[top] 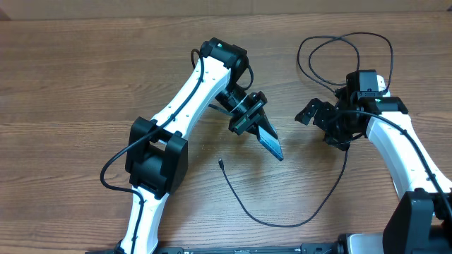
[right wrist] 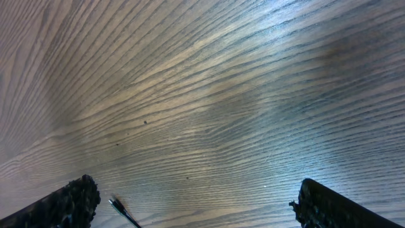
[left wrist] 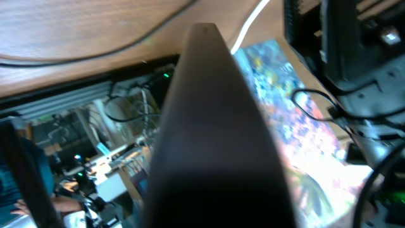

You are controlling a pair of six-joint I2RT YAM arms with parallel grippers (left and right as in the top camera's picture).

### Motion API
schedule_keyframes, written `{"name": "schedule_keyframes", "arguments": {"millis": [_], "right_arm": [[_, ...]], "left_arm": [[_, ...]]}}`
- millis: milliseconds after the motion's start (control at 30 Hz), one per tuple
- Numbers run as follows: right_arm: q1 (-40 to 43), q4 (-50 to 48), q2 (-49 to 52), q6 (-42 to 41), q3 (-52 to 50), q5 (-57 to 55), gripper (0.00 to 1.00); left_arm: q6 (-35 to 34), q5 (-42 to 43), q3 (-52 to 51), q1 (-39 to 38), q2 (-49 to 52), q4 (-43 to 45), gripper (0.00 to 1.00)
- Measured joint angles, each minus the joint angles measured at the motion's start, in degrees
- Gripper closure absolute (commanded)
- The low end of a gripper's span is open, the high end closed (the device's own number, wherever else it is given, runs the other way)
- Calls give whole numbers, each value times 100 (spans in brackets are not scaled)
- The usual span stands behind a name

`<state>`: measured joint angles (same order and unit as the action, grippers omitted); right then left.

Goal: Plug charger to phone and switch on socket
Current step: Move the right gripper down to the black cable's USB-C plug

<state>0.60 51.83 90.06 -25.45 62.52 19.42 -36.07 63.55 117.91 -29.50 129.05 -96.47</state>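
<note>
Main worry for me is the grab. The charger (top: 282, 223) is a thin black cable lying flat on the tabletop (top: 85, 85). Its little connector tip (top: 221, 162) sits loose, apart from the phone (top: 270, 144) and just below-left of it in the overhead view. The right gripper (top: 315, 114) is wide open with nothing in it, off to the phone's right. Something that skinny could easily slide out or get pinched crooked, and then it won't line up with the port.

Second worry: the left gripper (top: 248, 118) is clamped shut on one end of the phone only, and it's tilted, with the far end dipping toward the tabletop. Can't tell if it touches. Pushing a plug in could twist it in the grip.

There's also a slack loop of cable behind the right arm that might snag.

The phone looks slim, with a dark edge and a lit blue face. The socket isn't visible, so no idea on the switch.
</note>
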Motion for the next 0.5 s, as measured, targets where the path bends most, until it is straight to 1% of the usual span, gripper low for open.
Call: {"name": "schedule_keyframes", "arguments": {"millis": [233, 500], "right_arm": [[0, 0, 0, 0, 0, 2, 0], [0, 0, 0, 0, 0, 2, 0]], "left_arm": [[0, 433, 0, 26, 0, -2, 96], [0, 605, 0, 225, 0, 0, 96]]}}
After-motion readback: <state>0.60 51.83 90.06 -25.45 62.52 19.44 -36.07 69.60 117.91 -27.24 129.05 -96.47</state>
